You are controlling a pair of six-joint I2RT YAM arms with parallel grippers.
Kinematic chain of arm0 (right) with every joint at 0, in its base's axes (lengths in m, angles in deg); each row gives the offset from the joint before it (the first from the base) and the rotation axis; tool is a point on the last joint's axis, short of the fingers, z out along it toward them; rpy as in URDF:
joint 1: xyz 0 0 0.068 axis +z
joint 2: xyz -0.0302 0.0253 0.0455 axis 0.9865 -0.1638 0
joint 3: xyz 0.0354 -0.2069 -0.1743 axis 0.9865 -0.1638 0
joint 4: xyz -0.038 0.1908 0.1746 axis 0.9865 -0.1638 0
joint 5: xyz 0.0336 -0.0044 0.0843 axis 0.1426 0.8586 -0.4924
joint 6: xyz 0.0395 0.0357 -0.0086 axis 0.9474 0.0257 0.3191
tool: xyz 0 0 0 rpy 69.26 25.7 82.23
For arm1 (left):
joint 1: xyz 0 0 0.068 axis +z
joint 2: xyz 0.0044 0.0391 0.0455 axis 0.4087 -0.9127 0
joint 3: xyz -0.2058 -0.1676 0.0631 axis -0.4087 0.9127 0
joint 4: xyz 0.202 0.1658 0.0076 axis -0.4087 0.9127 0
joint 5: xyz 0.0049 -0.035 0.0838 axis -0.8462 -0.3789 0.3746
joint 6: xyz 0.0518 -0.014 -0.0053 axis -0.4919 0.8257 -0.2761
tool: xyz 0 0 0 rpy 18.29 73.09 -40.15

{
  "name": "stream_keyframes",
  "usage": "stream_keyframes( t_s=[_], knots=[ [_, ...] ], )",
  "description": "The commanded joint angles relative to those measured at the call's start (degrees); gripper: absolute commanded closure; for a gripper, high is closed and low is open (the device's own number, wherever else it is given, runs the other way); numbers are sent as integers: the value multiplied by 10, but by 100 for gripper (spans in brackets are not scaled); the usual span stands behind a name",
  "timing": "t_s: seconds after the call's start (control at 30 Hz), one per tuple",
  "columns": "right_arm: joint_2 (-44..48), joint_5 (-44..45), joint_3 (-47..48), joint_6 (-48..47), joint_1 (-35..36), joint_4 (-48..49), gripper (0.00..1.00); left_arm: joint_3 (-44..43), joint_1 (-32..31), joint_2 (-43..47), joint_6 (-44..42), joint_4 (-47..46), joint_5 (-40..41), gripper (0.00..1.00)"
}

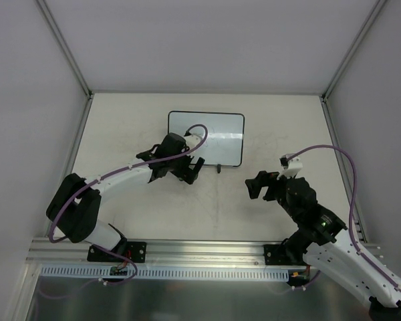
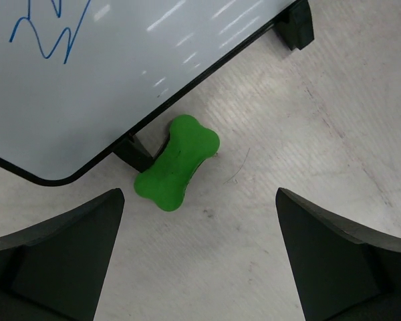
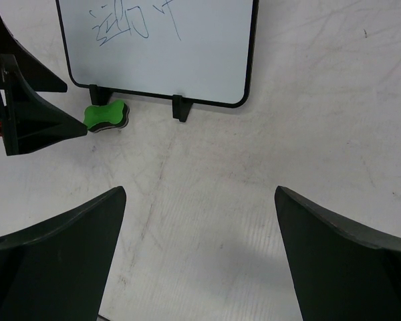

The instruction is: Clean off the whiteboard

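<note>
There are no words or brand names to read anywhere. The only writing is on the whiteboard [image 1: 217, 137], and it is blue scribble. In the left wrist view it is a blue zigzag line at the top left corner of the whiteboard [image 2: 107, 73]. In the right wrist view the whiteboard [image 3: 187, 53] shows loops and a few thin strokes near its top. They do not make a word that can be read.

The whiteboard is a small shiny white rectangle with a thin black frame and round corners. Light stripes shine on it. It sits at the far middle of the pale table [image 1: 220, 214]. Two little black feet [image 3: 180, 107] stick out from its near edge.

A green eraser [image 2: 177, 162] shaped like a dog bone lies on the table right by one foot, with one end at the board's near edge. In the right wrist view the green eraser [image 3: 105, 116] has a darker layer under the green top. The top view does not show it, because the left arm covers that spot.

The left gripper [image 1: 190, 168] hangs over the near edge of the board. Its jaws are spread wide and hold nothing, and in its own view the left gripper [image 2: 200, 261] looks down on the eraser.

The right gripper [image 1: 262, 186] is off to the right, well apart from the board. Its jaws are spread wide too, and only bare table shows between the fingers of the right gripper [image 3: 200, 261].
</note>
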Motion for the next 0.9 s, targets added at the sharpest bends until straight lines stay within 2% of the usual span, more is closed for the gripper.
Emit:
stream_keyframes(
  t_s=[0.0, 0.23, 0.43, 0.87],
  knots=[
    [3, -1, 14, -14, -4, 12, 1, -2, 5, 3, -47, -15, -66, 1],
    [-3, -1, 19, -17, -4, 11, 1, 10, 20, -2, -60, -13, -107, 3],
    [-8, -6, 21, -17, -6, 12, 1, 25, 37, -6, -65, -11, -94, 2],
    [3, -9, 17, -17, -11, 11, 1, -11, 53, -67, -74, -10, -115, 5]
  ],
)
